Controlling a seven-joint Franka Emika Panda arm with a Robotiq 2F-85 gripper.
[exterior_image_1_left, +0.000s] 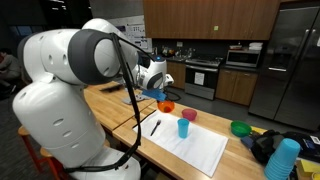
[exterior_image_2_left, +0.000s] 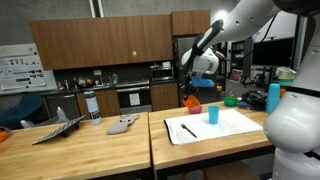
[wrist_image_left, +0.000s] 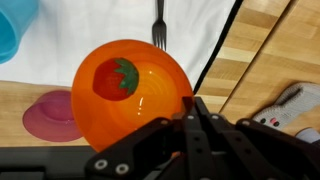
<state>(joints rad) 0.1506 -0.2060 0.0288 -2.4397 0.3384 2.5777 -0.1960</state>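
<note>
Wrist view shows the hand (wrist_image_left: 195, 108) clenched, its fingers nearly together, their tips at the near rim of an orange bowl (wrist_image_left: 150, 100). They pinch that rim. The bowl is just ahead of and below the hand, and a red tomato (wrist_image_left: 115, 78) with a green stalk sits in its far left part. A pink dish (wrist_image_left: 48, 115) lies left of the hand, below the bowl's edge. Beyond the bowl a fork (wrist_image_left: 158, 30) lies on a white mat (wrist_image_left: 90, 30), and a blue cup (wrist_image_left: 10, 30) stands far ahead to the left. To the right is wooden surface (wrist_image_left: 265, 50) with a grey object on it. In both exterior views the hand (exterior_image_1_left: 155, 92) (exterior_image_2_left: 192, 88) holds the bowl (exterior_image_1_left: 166, 106) (exterior_image_2_left: 190, 103) in the air above the mat's far edge.
</note>
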